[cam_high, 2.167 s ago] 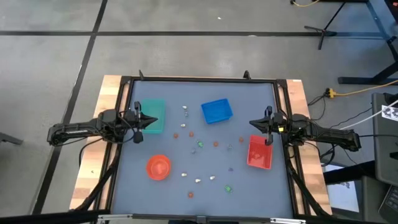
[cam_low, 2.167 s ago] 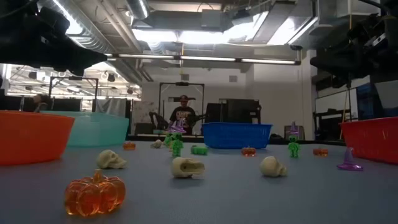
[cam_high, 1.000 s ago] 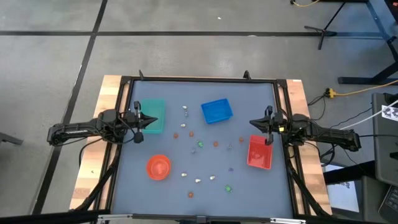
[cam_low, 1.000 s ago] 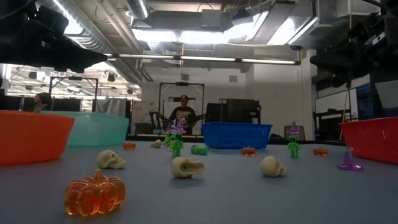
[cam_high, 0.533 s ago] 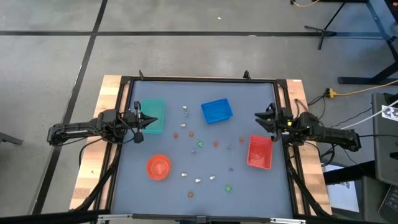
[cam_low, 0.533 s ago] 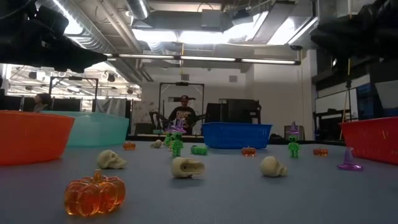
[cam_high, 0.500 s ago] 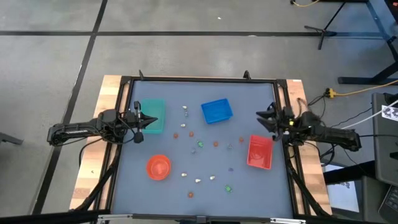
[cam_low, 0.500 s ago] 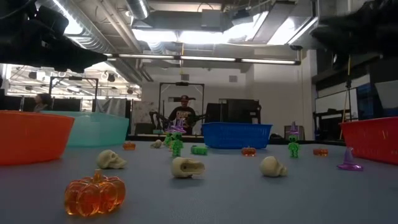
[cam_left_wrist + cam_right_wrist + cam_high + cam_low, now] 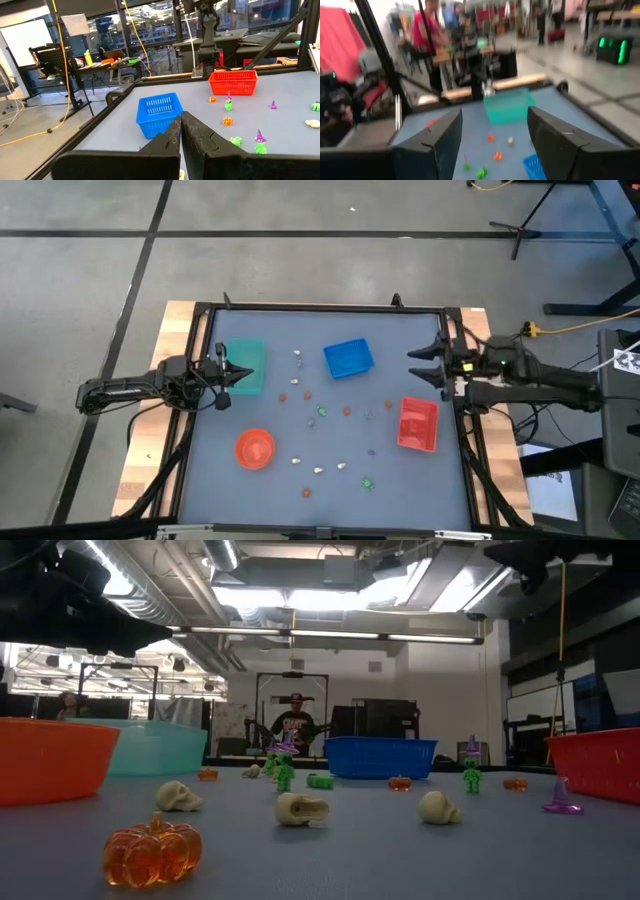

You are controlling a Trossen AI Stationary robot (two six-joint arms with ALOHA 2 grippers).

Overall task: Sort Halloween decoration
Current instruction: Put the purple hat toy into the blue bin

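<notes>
The Halloween decoration is a scatter of tiny trinkets (image 9: 322,412) lying on the grey table top between the trays. In the low view an orange pumpkin (image 9: 152,851), cream skulls (image 9: 300,808), green figures (image 9: 285,773) and a purple hat (image 9: 561,798) rest on the table. My left gripper (image 9: 243,375) is shut and hovers at the teal tray's (image 9: 247,358) edge, its fingers (image 9: 192,134) together. My right gripper (image 9: 420,365) is open above the table's right side, beyond the red tray's (image 9: 417,426) far end, with nothing between its fingers (image 9: 440,140).
A blue tray (image 9: 348,358) stands at the far middle and an orange bowl (image 9: 255,448) at the near left. A black frame rail (image 9: 320,308) runs round the table. A person (image 9: 295,725) stands in the room beyond the far edge.
My right gripper has opened, risen, and gone a little toward the table's far edge. In the low view its arm has climbed toward the picture's top. The left arm and the trinkets have kept still.
</notes>
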